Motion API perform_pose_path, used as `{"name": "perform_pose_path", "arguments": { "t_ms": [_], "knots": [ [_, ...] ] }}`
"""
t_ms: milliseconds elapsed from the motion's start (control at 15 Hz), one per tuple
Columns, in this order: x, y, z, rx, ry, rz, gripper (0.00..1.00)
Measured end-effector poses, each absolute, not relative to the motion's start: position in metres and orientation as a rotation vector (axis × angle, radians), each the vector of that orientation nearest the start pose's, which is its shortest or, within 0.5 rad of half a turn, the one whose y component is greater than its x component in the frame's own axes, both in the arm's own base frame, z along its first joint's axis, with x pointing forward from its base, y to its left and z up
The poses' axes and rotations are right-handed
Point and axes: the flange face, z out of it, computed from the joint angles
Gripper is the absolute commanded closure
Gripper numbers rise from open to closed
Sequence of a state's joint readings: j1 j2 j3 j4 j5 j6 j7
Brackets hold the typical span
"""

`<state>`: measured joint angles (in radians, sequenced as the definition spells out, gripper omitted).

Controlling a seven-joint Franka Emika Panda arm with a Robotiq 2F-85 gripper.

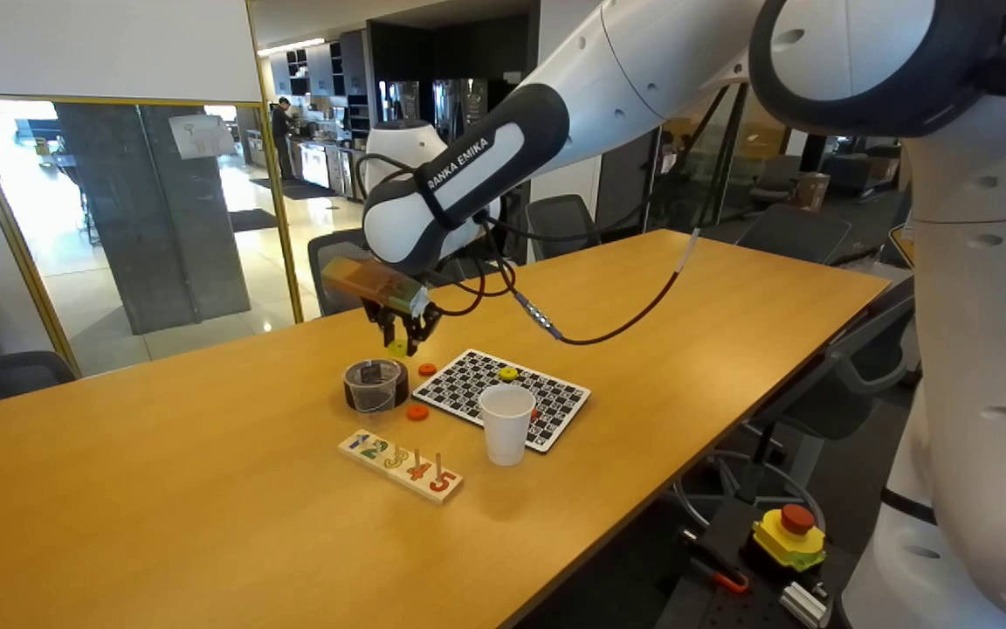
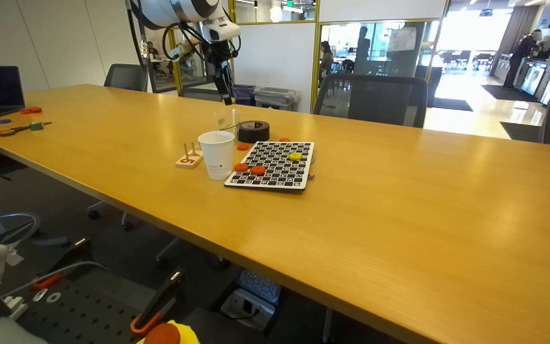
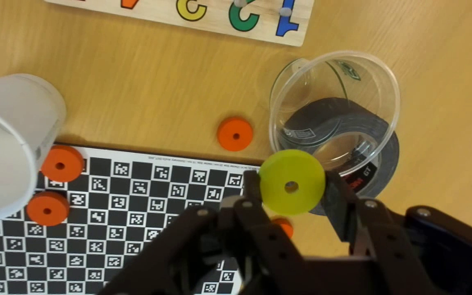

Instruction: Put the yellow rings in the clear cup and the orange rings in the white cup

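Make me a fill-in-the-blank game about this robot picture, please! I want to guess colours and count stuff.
The gripper holds a ring coloured ____.
On the checkered board lie exactly ____ orange rings.
The cup nearest those rings is coloured ____.
The wooden board is numbered from 1 up to ____.

Missing words: yellow; two; white; five.

Fingers (image 3: pixel 339 205) grip a yellow ring (image 3: pixel 288 171). Right: clear cup (image 3: pixel 330 84), black tape roll (image 3: pixel 387 164) visible through it. Left: white cup (image 3: pixel 41 108); two orange rings (image 3: pixel 66 159) beside it on a checkered board (image 3: pixel 105 237). Third orange ring (image 3: pixel 232 129) on the desk (image 3: pixel 158 82) between cups; fourth (image 3: pixel 286 227) partly hidden. Far: numbered board (image 3: pixel 217 18).
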<state>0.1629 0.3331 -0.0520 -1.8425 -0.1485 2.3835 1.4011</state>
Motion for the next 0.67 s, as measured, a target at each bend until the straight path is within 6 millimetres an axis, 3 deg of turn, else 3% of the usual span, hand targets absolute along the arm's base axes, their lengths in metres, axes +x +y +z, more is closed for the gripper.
{"name": "perform_pose_path", "arguments": {
  "t_ms": [667],
  "knots": [
    [0.691, 0.085, 0.335, -2.597, 1.562, -0.277, 0.83]
  ]
}}
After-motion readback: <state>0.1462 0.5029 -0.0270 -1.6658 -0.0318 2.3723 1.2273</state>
